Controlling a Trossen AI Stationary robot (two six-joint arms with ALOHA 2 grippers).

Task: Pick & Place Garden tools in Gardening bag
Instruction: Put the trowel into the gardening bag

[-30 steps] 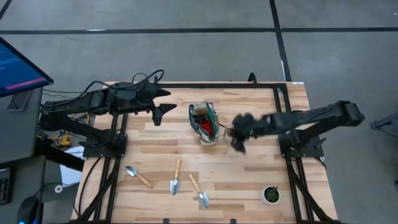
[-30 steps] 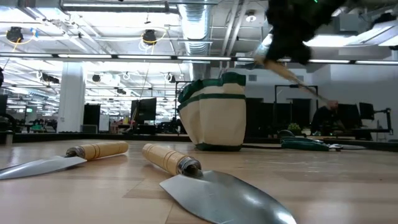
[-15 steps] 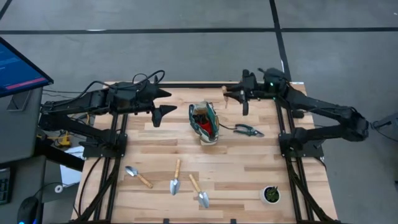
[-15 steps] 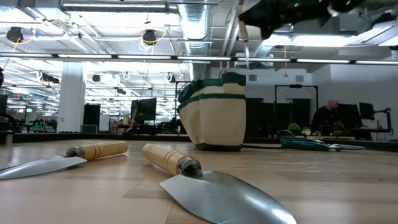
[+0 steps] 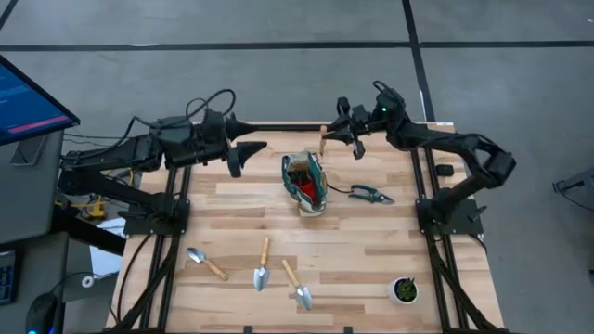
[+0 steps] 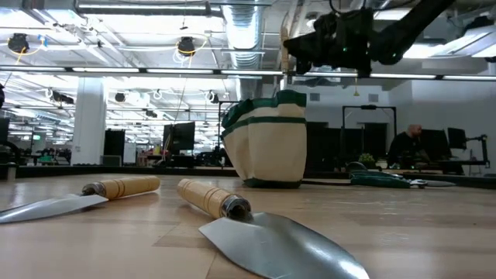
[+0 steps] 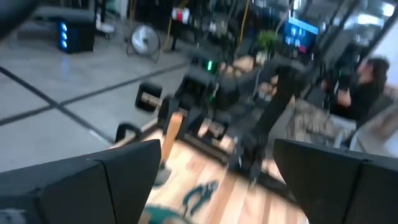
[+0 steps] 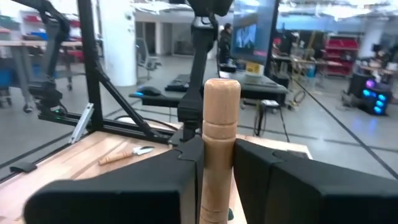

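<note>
Since half a second earlier, the right gripper (image 5: 336, 130) had been carried further left along the far edge of the table (image 5: 371, 232), and the left gripper (image 5: 243, 154) had been raised slightly. The right gripper's fingers (image 8: 155, 180) were closed on the wooden handle of a trowel (image 8: 219, 143), which was held above the table, just beyond the far side of the gardening bag (image 5: 306, 183). In the low view the right gripper (image 6: 298, 50) was seen above and slightly right of the bag (image 6: 267, 139).

The left gripper was held with its fingers (image 7: 106, 180) spread apart and nothing between them, left of the bag and well clear of it.

The bag stood upright near the middle of the table, with a red item (image 5: 306, 190) visible inside it. Pruning shears (image 5: 369, 194) lay just right of the bag. Three trowels were laid along the near edge: one at the left (image 5: 205, 263), one in the middle (image 5: 263, 265), and one to its right (image 5: 295, 284). A small white pot with a green plant (image 5: 405, 290) was set at the near right corner. A seated person (image 6: 404, 145) was seen in the room beyond the table.
</note>
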